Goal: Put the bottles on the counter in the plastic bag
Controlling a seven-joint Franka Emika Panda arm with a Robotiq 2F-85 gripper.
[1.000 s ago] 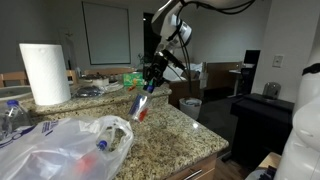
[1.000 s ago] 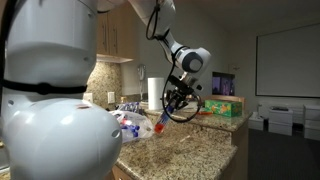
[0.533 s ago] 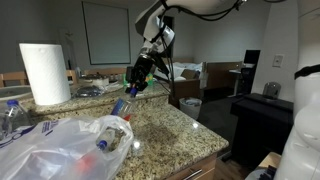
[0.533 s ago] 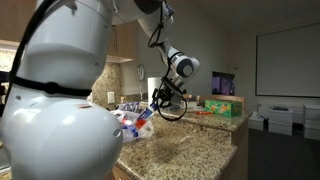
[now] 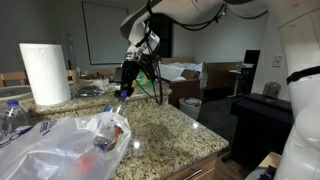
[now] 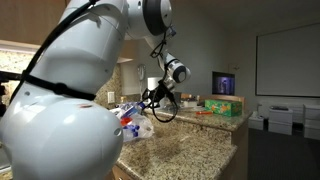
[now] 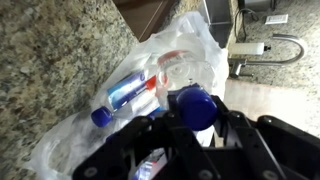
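My gripper (image 5: 124,88) is shut on a small clear bottle (image 5: 119,99) with a blue label and holds it tilted just above the mouth of the translucent plastic bag (image 5: 60,148). In the wrist view the bottle's blue cap (image 7: 193,104) sits between the jaws (image 7: 190,138), with the bag (image 7: 185,45) below. Inside the bag lie a blue-capped bottle (image 7: 122,96) and one with red on its label. The bag rests on the speckled granite counter (image 5: 170,132). In an exterior view the gripper (image 6: 148,101) hangs over the bag (image 6: 133,125).
A white paper towel roll (image 5: 45,72) stands behind the bag, and a larger water bottle (image 5: 11,116) stands at the left edge. A green box sits at the counter's far end. A faucet (image 7: 268,46) shows beyond the bag. The counter edge (image 5: 215,150) drops off on the right.
The gripper has carried the bottle across the counter from its middle to the bag's mouth. The bag and the bottles in it have not moved.
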